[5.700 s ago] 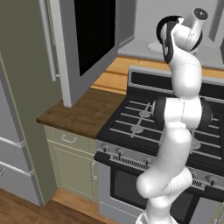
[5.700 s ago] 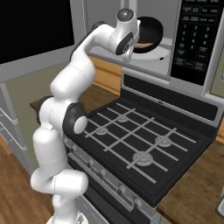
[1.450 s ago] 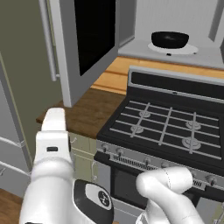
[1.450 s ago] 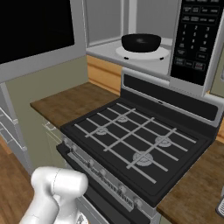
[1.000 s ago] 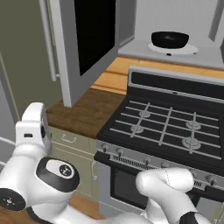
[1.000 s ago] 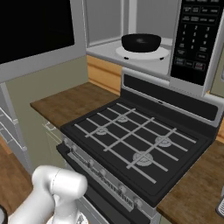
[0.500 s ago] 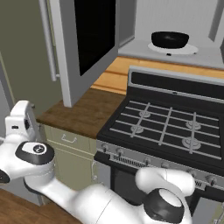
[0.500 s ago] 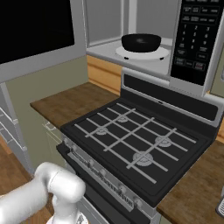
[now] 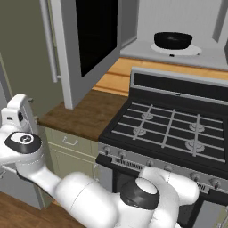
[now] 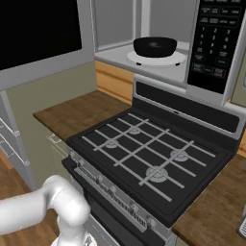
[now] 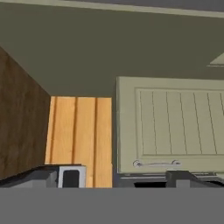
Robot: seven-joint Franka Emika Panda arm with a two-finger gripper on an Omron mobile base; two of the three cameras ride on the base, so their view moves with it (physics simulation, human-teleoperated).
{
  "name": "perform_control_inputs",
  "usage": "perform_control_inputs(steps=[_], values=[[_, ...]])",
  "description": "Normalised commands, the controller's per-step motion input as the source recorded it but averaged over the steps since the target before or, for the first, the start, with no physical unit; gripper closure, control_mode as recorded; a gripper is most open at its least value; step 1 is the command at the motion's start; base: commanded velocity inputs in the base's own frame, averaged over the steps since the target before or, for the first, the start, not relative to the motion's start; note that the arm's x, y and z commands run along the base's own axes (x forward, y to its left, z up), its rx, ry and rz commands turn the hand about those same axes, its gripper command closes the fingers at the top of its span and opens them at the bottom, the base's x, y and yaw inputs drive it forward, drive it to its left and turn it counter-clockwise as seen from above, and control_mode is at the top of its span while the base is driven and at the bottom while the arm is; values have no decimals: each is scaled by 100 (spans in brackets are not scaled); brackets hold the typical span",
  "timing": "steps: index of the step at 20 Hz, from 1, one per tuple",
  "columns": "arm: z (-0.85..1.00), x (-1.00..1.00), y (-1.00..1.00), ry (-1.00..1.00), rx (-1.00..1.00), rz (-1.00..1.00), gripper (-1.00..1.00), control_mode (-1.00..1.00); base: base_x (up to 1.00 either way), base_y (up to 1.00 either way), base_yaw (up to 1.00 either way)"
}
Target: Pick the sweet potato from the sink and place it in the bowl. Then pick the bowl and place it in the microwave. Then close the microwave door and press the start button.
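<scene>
While your arm folds low at the left of the left base view, its hand [image 9: 15,116] sits in front of the wooden desk's left end, above the desk's height. In the hand view you see two finger tips [image 11: 70,177] at the bottom edge, well apart with nothing between them, so the fingers are released. Past them lie one pale cabinet door [image 11: 175,127] with one thin handle, a strip of light wood wall [image 11: 78,135] and a darker wood panel at the left.

You have one bowl [image 9: 173,40], black and round, sitting on the one white turntable plate [image 9: 192,50] inside the microwave [image 10: 158,65]. You cannot tell whether the sweet potato lies in it; the bowl's inside reads only as dark. The microwave door [image 9: 87,42] stands swung wide to the left, its black window facing the room. One black keypad panel [image 10: 216,41] runs down the microwave's right side.

Below it, one black stove [image 10: 149,153] shows four burners under its grates, with a row of knobs along its front edge. It stands just beside the desk's right edge.
</scene>
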Motion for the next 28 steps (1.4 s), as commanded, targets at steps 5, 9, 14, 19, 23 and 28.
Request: perform_control_inputs(steps=[5,9,14,19,23,28], values=[[0,48,-42,-9,0,-3,-100,-100,0,0,0],[0,27,-49,-13,0,-1,-100,-100,0,0,0],[5,22,-44,-20,0,0,-100,-100,0,0,0],[15,28,-26,-19,0,0,-100,-100,0,0,0],[23,14,-19,-21,0,0,-100,-100,0,0,0],[39,0,-34,-26,4,0,-100,-100,0,0,0]])
